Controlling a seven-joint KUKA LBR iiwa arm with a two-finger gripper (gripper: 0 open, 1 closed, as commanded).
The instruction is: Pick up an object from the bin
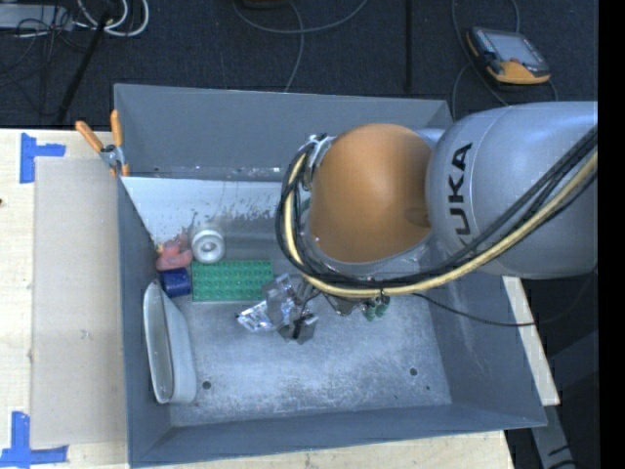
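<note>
Near the middle of the bin floor: we see a small crumpled silvery piece (258, 317), shiny and of irregular shape, lying flat on the grey metal.
Place of this piece: it lies just below the green plate and a little left of the gripper, well apart from the front wall of the bin.
Gripper (299, 326): it is low over the floor, and its dark tip is at the right end of the crumpled silvery piece; the two seem to touch, but we cannot say it for sure.
State of the grip: we cannot tell if it is wide, narrow or closed on something, because the tip is dark and partly under the wrist.
Green plate (231, 281): a flat rectangle with rows of studs, lying flat, just above the silvery piece and near the gripper.
Blue block (176, 282): small, and it touches the left end of the green plate.
Pink piece (174, 256): small, just above the blue block, at the foot of the sloping back wall.
Round silver cap (207, 246): just beside the pink piece on its right, above the green plate.
White long dish (158, 345): narrow, with rounded ends, lying along the left wall below the blue block.
Orange cover (366, 198): a round dome on the wrist, right above the gripper; it hides part of the back of the bin.
Arm (518, 193): grey, coming from the right, with yellow and black cables (469, 262) around it.
Bin (391, 369): grey metal, and the right part of its floor is bare.
</note>
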